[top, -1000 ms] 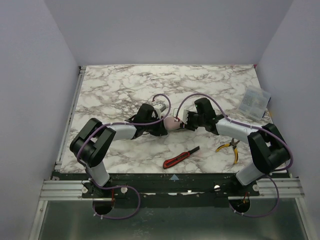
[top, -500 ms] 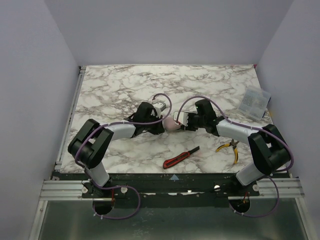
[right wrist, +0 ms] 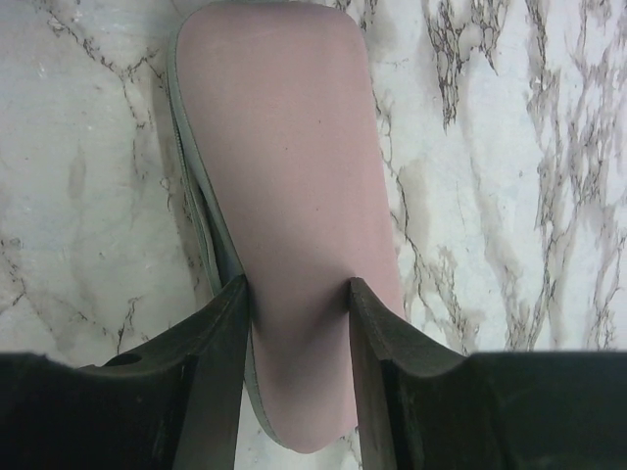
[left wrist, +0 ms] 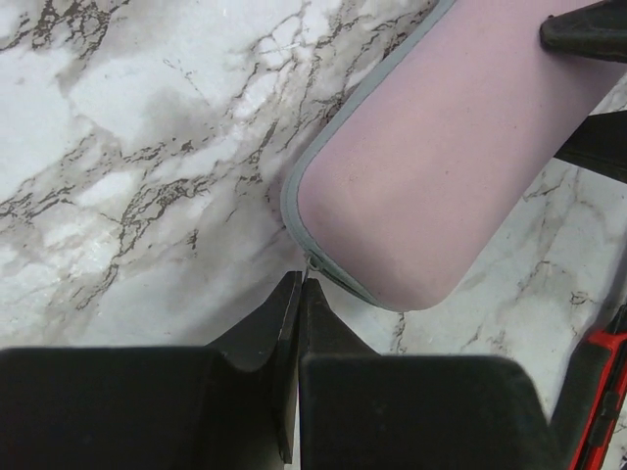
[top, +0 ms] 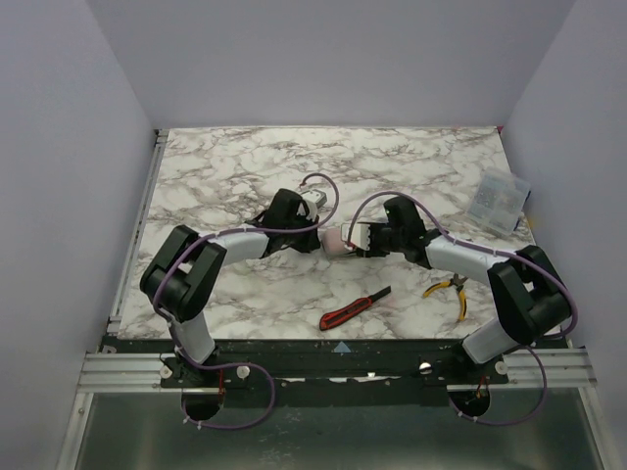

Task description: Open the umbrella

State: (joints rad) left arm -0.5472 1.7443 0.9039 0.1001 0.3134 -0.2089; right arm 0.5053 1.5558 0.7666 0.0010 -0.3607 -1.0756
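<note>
Umbrella (top: 336,243) lies mid-table between both arms, zipped into a soft pink sleeve. It looks light and squashy with slick fabric, so expect it to slide on the marble. Right gripper (right wrist: 299,294) is clamped across its body; hold it there, that's your anchor. Left gripper (left wrist: 299,286) is pinched together on the zip pull (left wrist: 312,262) at the sleeve corner. The pull is tiny and easy to lose. Versus a second ago, the left arm has swung up-table and the umbrella has barely shifted.
</note>
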